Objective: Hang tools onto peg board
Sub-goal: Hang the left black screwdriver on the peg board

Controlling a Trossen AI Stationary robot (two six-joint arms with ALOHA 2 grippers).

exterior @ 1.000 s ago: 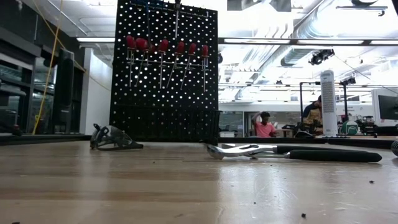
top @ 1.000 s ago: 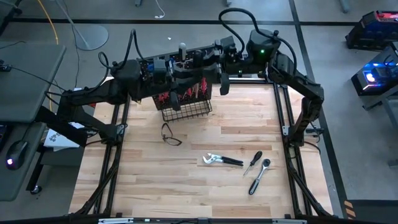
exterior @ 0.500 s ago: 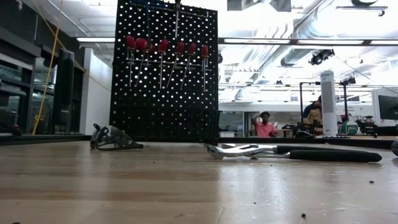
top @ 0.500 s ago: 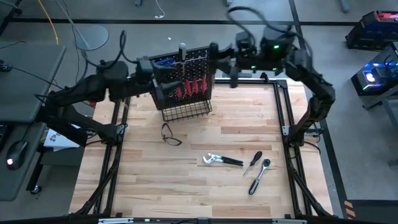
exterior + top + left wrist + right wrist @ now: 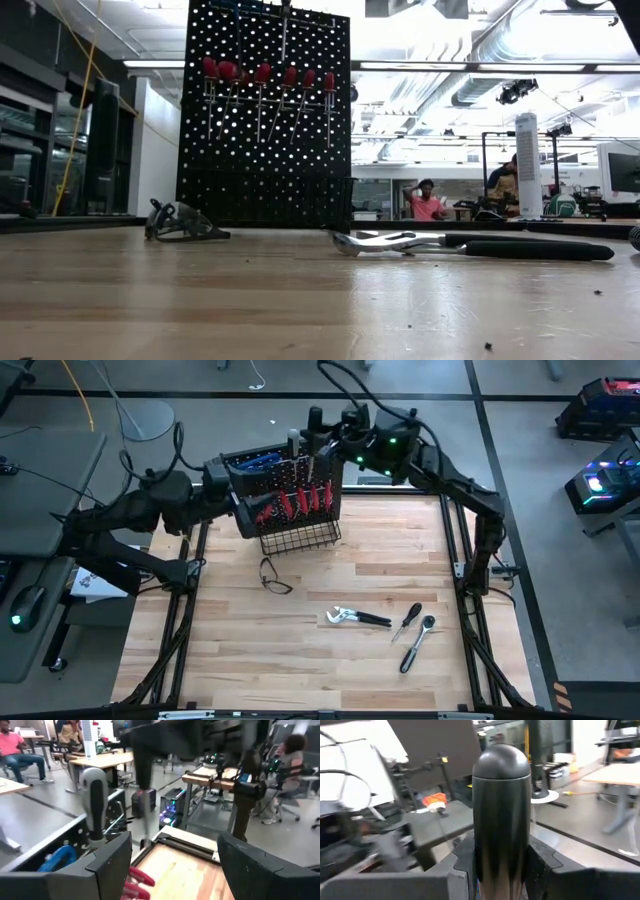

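Note:
The black peg board (image 5: pixel 300 475) stands at the table's far edge, with a row of red-handled screwdrivers (image 5: pixel 295 502) hanging on it and a wire basket (image 5: pixel 300 538) below them. A blue-handled tool (image 5: pixel 262 459) and a grey-handled tool (image 5: pixel 293 440) sit at its top edge. My left gripper (image 5: pixel 175 870) (image 5: pixel 245 510) is open, in front of the board's left part, with nothing between its fingers. My right gripper (image 5: pixel 318 435) is above the board's top edge, shut on a black-handled tool (image 5: pixel 501 810). My right gripper pinches the black handle (image 5: pixel 501 855) between its two fingers, one on each side. The fingers are level and lie across the handle. The handle stands upright with its domed end (image 5: pixel 501 760) up, lifted clear; its lower part is hidden by the gripper.
On the table lie silver pliers (image 5: pixel 355 617), a black-handled screwdriver (image 5: pixel 406 621), a chrome ratchet (image 5: pixel 417 643) and a dark wire-framed object (image 5: pixel 275 578). Bare wood stretches across the near half. People sit at desks beyond the table (image 5: pixel 428 200).
My left gripper has moved across the front of the peg board toward the table's left edge. My right gripper has moved back over the board's top edge, carrying the black-handled tool. The board and the tools on the table have kept still.

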